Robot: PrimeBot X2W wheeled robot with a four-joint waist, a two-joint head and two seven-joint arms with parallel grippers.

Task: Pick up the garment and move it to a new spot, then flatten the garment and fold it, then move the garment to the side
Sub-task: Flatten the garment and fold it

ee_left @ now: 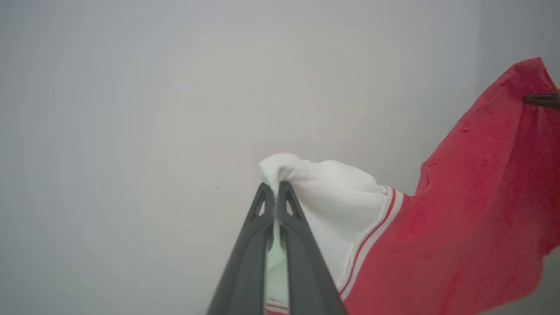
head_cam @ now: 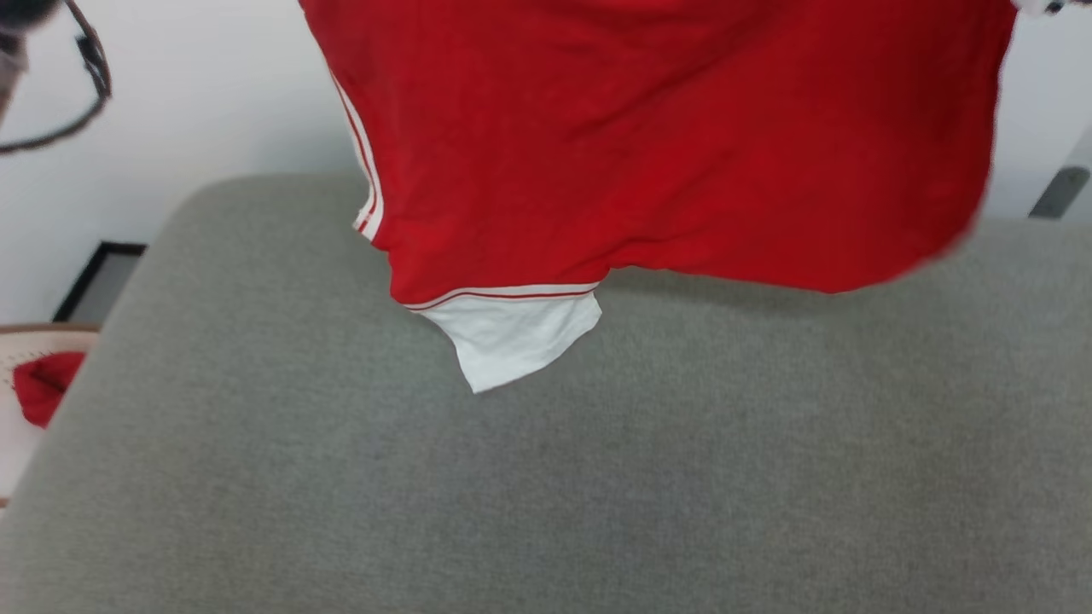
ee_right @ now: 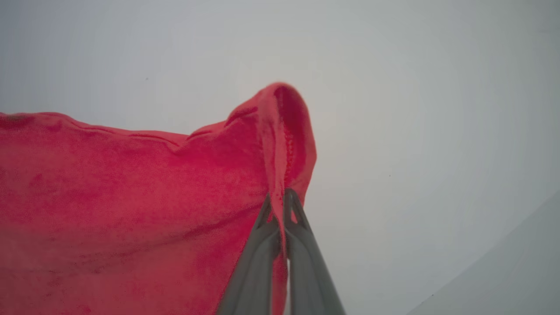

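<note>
The garment (head_cam: 665, 145), a bright red jersey with white sleeves and striped trim, hangs spread in the air above the grey surface (head_cam: 546, 477). One white sleeve (head_cam: 512, 337) dangles lowest, just over the surface. In the left wrist view my left gripper (ee_left: 275, 189) is shut on a bunch of white sleeve cloth (ee_left: 332, 192), red cloth trailing to the right. My right gripper (ee_right: 280, 197) is shut on a red hem edge (ee_right: 284, 131), the red body (ee_right: 122, 205) stretching away to its left.
A small plain red cloth (head_cam: 44, 385) lies on a pale stand at the left, beside the grey surface. A dark frame (head_cam: 98, 277) sits on the white floor behind it. A black cable loop (head_cam: 81, 85) hangs at the top left.
</note>
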